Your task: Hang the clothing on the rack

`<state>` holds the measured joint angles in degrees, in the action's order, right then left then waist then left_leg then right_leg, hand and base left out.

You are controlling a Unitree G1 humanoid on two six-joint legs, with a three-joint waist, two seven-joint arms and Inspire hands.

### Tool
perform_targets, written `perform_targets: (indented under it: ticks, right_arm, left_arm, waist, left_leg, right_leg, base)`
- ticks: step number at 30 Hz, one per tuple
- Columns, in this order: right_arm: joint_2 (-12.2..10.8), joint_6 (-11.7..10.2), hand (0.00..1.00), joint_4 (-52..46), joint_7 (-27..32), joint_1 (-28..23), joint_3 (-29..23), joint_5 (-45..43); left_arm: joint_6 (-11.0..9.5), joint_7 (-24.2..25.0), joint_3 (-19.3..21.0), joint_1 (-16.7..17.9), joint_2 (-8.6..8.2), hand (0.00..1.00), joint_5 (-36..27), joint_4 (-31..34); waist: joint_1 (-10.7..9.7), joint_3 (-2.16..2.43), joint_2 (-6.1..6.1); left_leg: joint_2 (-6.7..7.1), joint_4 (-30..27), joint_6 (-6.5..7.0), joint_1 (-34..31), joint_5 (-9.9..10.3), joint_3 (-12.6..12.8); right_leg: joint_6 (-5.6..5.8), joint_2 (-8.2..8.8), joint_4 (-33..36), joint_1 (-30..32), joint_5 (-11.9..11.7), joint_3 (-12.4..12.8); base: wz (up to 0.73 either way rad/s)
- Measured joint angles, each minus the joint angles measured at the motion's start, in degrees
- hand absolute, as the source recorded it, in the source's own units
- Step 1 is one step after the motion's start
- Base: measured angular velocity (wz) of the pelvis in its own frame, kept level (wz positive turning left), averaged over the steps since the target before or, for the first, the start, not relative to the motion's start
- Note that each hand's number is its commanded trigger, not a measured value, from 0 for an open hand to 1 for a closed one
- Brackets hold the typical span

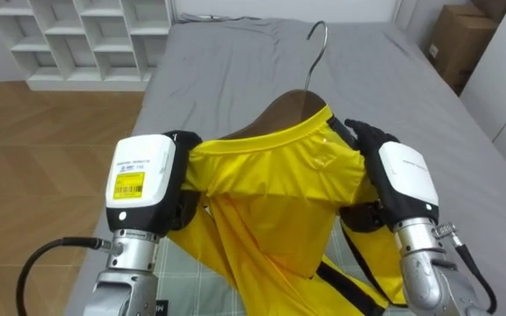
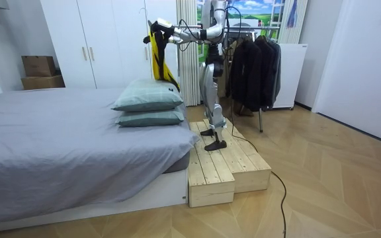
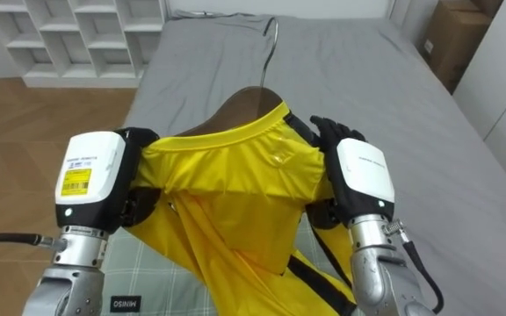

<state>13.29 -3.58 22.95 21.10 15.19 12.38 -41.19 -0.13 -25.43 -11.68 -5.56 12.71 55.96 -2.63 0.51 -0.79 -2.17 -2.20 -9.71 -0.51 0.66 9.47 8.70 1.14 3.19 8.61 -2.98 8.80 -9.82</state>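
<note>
A yellow garment (image 1: 271, 184) with black trim hangs on a brown wooden hanger (image 1: 288, 110), whose metal hook (image 1: 321, 39) points away from me over the bed. My left hand (image 1: 178, 167) is at the garment's left shoulder, partly tucked into the cloth. On the other side, my right hand (image 1: 372, 145) has its dark fingers open at the right shoulder. In the room view I stand on a wooden platform (image 2: 223, 165) at the head of the bed, arms raised, with the garment (image 2: 157, 56) held out over the pillows.
The grey bed (image 1: 235, 70) stretches ahead below the garment, with green pillows (image 2: 147, 106) under my arms. A white cube shelf (image 1: 86, 39) stands far left, a cardboard box (image 1: 459, 39) far right. Behind me is a rack of dark clothes (image 2: 253, 63).
</note>
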Motion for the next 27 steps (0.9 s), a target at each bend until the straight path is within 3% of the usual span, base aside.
perform_targets:
  ticks: [27]
  right_arm:
    - [0.0, 2.4, 1.0, -3.2, -1.9, 0.0, -1.8, 0.6]
  left_arm:
    - [1.0, -1.2, 0.4, 0.0, -0.78, 1.0, -0.3, 0.3]
  waist:
    - [-0.7, 0.12, -0.03]
  left_leg:
    - [0.02, -0.3, 0.0, 0.0, 0.0, -0.1]
  right_leg:
    - [0.0, 0.01, 0.1, -0.1, 0.0, 0.2]
  base:
    - [0.0]
